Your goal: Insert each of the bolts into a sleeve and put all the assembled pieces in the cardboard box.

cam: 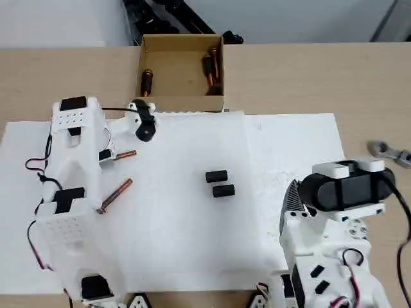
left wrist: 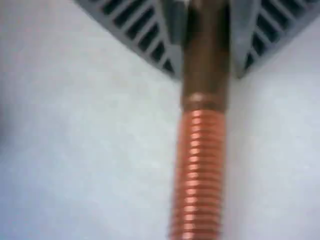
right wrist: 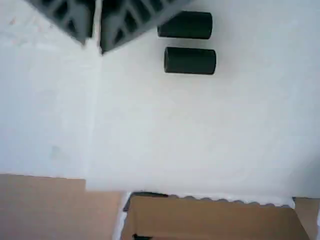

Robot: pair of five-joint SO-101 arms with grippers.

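In the high view, the left gripper (cam: 109,156) pinches a copper-coloured threaded bolt (cam: 126,154) by its head end. The shank sticks out level above the white foam sheet (cam: 180,244). A second copper bolt (cam: 115,195) lies slantwise on the sheet just beside the left arm, apart from the held one. One short black cylindrical sleeve (cam: 216,176) and another black sleeve (cam: 223,190) lie side by side near the sheet's middle, well apart from both bolts, with bare sheet between.

The open brown cardboard box (cam: 183,102) stands on the light wooden table (cam: 289,70) at the sheet's far edge. It holds assembled pieces, one (cam: 147,82) by the left wall and more (cam: 212,67) by the right wall. The right gripper (cam: 294,196) hangs over the sheet's near right part. A metal wrench (cam: 388,152) lies on the table beyond the sheet's right edge.

In the left wrist view, grey ribbed fingers (left wrist: 145,30) clamp the bolt's smooth brown part from both sides. The bright thread runs out past the fingertips, with plain sheet on either side.

In the right wrist view, the jaws are pressed together but for a thin slit. The two sleeves lie parallel near the fingertips. Beyond a broad stretch of sheet are its scalloped edge and the box.
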